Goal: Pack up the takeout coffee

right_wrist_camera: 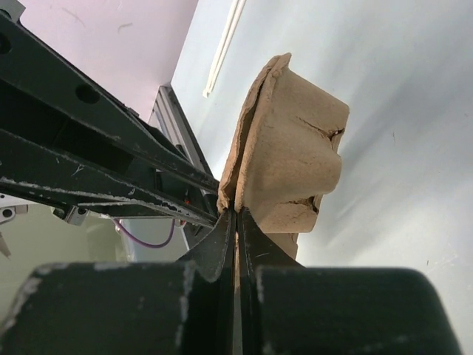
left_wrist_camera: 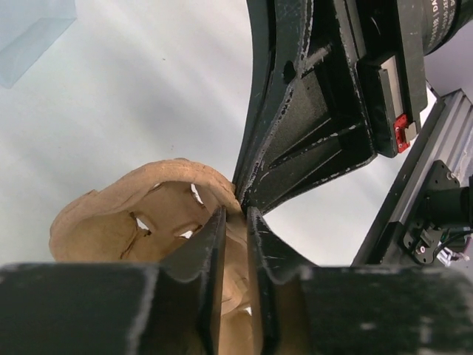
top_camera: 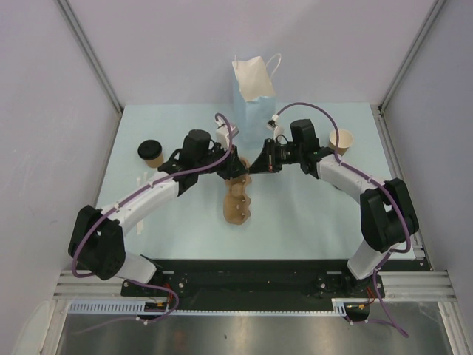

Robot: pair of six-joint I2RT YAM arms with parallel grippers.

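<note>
The brown moulded-pulp carrier (top_camera: 238,198) is held up above mid-table, and both grippers hold its far end. My left gripper (top_camera: 230,167) is shut on the carrier's rim (left_wrist_camera: 118,222), with the pulp wall between its fingertips (left_wrist_camera: 235,216). My right gripper (top_camera: 256,166) is shut on the same rim (right_wrist_camera: 236,213) from the other side, with the carrier's cup pocket (right_wrist_camera: 295,148) beyond its fingers. A tan paper cup with a black lid (top_camera: 151,152) stands at the left. A second tan cup (top_camera: 341,140), open and cream inside, stands at the right behind the right arm.
The tall light-blue paper bag with white handles (top_camera: 251,100) stands open at the back centre, just behind both grippers. Grey walls close in the table on the left, right and back. The right gripper's black body (left_wrist_camera: 318,111) fills the upper left wrist view.
</note>
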